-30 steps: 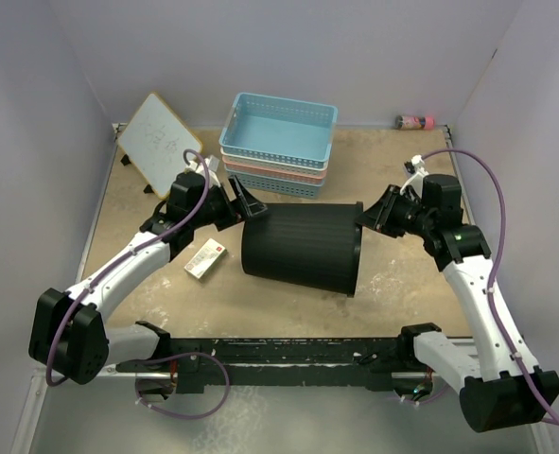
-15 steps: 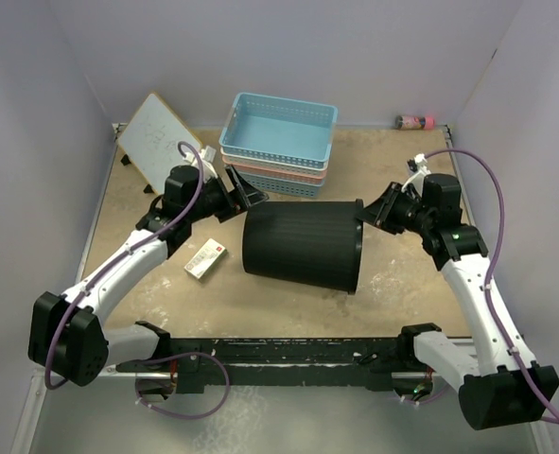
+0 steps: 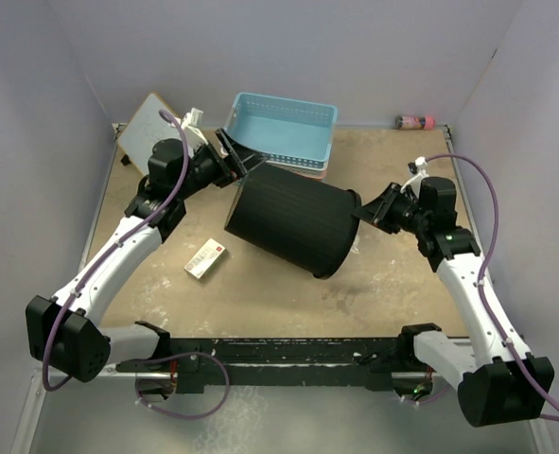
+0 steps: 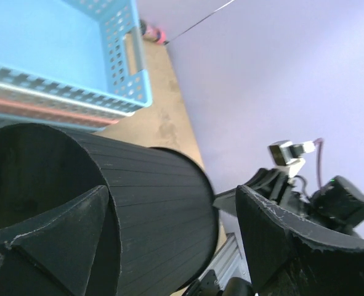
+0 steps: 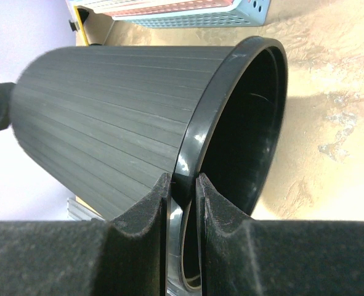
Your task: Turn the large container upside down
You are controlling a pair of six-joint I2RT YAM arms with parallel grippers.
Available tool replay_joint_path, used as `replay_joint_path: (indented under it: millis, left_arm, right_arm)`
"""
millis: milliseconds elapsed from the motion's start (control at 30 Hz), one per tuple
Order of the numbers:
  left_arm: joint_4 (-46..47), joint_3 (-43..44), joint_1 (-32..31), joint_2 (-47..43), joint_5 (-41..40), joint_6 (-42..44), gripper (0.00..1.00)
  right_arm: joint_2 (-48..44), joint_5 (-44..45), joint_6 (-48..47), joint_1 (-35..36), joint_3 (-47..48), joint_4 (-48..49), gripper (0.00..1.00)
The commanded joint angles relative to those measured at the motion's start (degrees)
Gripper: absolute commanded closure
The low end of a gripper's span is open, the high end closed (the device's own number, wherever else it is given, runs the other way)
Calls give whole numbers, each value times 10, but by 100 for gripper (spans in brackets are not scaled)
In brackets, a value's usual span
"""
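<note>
The large container (image 3: 288, 225) is a black ribbed wastebasket, tilted with its base raised at the left and its rim low at the right. My left gripper (image 3: 244, 165) is open at the raised base. In the left wrist view one finger (image 4: 58, 228) lies against the base face, the ribbed wall (image 4: 151, 203) fills the gap, and the other finger (image 4: 274, 234) stands apart from the wall. My right gripper (image 3: 364, 216) is shut on the rim; in the right wrist view its pads (image 5: 151, 203) pinch the glossy rim (image 5: 206, 117) from outside and inside.
A stack of lattice baskets, blue on top (image 3: 281, 128), stands just behind the raised base. A white board (image 3: 145, 128) leans at the back left. A small white box (image 3: 205, 257) lies left of the container. A pink bottle (image 3: 413, 122) lies at the back right wall.
My left gripper has risen and moved back toward the baskets, lifting the container's base off the table. The container went from lying flat to tilted. The right gripper kept its hold on the rim.
</note>
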Motion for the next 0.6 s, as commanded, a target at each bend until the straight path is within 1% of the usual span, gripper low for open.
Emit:
replay_joint_path:
  millis: [0,133,233,400,467,567]
  left_arm:
    - [84,51,-18,9,81,-42,20]
    - [98,70,-39,23,81,-46,20]
    - [110,79,-67,39,77,-47,20]
    - [124,83,-109,68,67,-47,20]
    - [129,80,-116,75,64,-50,20]
    - [134,80,-120,77,61,-49,20]
  right_arm:
    - [18,-21,9,12,-49,5,98]
    - [17,-25,46,12,-102,53,98]
    - [17,-27,77,12,-135,81,97]
    - [22,-14,95,12,-163,97,94]
    - [20,2,93,12,-162,86,87]
    - [12,37,80,11,-153,59,72]
